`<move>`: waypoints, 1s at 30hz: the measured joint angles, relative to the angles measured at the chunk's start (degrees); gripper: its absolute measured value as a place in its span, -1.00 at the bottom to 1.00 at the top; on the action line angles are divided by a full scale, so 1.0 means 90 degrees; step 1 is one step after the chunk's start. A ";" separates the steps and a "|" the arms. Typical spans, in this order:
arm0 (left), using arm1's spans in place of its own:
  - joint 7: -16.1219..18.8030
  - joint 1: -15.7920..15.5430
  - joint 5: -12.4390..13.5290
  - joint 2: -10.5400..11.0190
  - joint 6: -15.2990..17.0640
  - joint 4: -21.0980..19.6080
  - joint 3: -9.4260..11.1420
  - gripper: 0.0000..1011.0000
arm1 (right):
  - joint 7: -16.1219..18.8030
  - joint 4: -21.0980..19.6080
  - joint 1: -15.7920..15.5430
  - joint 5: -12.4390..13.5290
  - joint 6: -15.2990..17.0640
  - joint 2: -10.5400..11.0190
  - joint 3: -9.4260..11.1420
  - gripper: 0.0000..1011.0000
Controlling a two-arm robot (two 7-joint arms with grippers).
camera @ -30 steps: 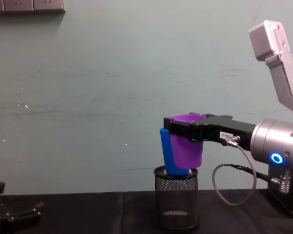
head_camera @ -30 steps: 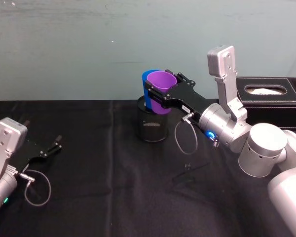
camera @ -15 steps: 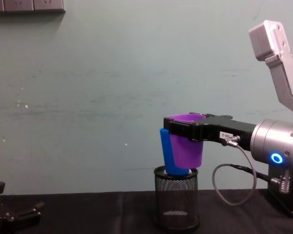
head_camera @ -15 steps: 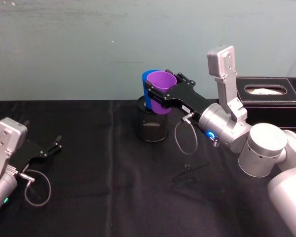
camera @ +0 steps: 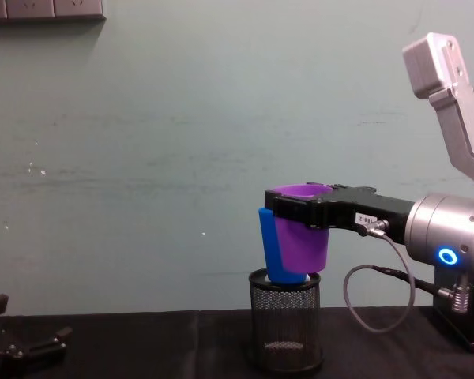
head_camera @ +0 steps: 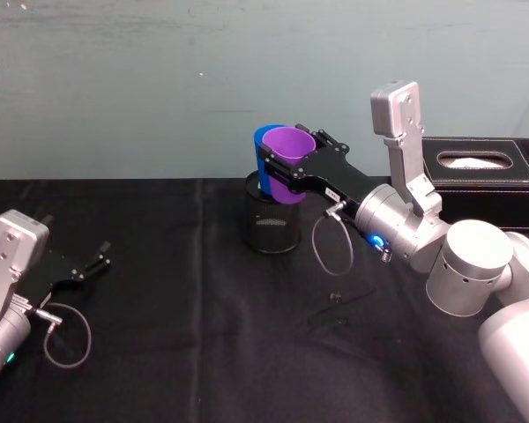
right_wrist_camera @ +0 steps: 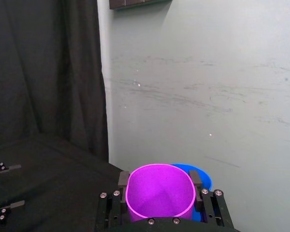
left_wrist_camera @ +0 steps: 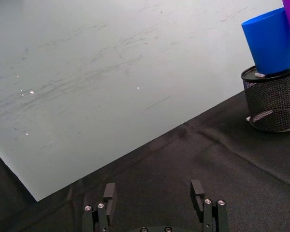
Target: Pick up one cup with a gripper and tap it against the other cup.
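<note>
In the head view, the right hand (head_camera: 293, 157) is clamped on the purple cup (head_camera: 291, 145), held in the air against the blue cup (head_camera: 261, 141), which perches on a mesh pen holder (head_camera: 271, 227). The left hand (head_camera: 97, 263) hovers above the counter (head_camera: 203, 335), well apart.

The left wrist view shows the left hand's fingers (left_wrist_camera: 109, 191) spread and the blue cup leaning on the holder's rim.

In the right wrist view, the grip pinches the purple cup's rim oval; squeezing harder could crack it.

From the chest view, the walls appear to touch, so a harder push could likely knock the blue cup off or topple the holder.
</note>
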 joint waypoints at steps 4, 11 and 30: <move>0.0000 0.0000 0.0000 0.0000 0.0000 0.0000 0.0000 0.98 | 0.0000 0.0000 0.0000 0.0000 0.0000 0.0000 0.0000 0.47; 0.0000 0.0000 0.0000 0.0000 0.0000 0.0000 0.0000 0.98 | 0.0000 0.0000 0.0000 0.0000 0.0000 0.0000 0.0000 0.47; 0.0000 0.0000 0.0000 0.0000 0.0000 0.0000 0.0000 0.98 | 0.0000 0.0000 0.0000 0.0000 0.0000 0.0000 0.0000 0.47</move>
